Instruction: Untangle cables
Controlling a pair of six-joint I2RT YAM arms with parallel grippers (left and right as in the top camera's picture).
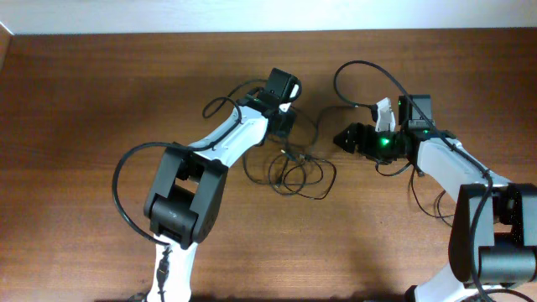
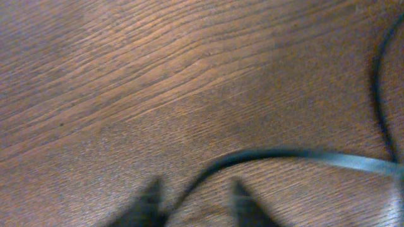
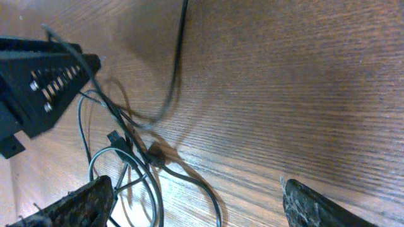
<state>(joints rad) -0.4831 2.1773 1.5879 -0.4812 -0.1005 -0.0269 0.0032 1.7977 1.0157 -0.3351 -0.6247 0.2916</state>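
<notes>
While my left gripper [image 2: 196, 200] hangs spread astride one strand [image 2: 284, 154], my right gripper [image 3: 196, 192] gapes wide near the cables [image 1: 295, 174], heaped in loops on the bench [image 1: 101, 101] between both. Grasping seems the step; next, pinch one loop cleanly.

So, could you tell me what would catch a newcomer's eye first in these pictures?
The knot of thin black cables at the centre of the table draws the eye first, its loops overlapping. Next is the green light glowing on the right arm; the right gripper stands wide open near the tangle.
</notes>
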